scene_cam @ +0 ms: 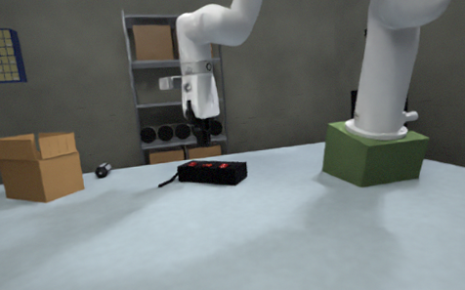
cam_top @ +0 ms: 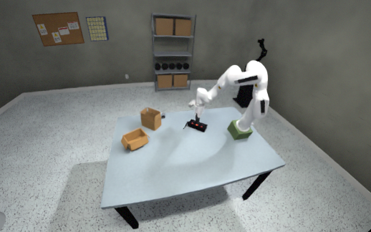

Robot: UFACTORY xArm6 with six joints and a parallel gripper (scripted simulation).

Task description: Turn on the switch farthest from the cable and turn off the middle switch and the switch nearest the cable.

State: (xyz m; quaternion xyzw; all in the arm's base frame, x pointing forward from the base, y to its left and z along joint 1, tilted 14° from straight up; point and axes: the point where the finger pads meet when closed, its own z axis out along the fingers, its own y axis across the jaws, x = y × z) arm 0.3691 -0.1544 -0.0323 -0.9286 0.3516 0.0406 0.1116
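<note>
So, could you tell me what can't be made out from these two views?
- Each switch's on or off position on the power strip: too small and blurred in both views; only red patches show.
- Fingertips of the shut gripper: dark against the shelf rack in the exterior view, tiny in the top view.
- Small dark object beside the cardboard box: too small to identify.

White arm [cam_top: 256, 89], black fingers [scene_cam: 203, 135]
</note>
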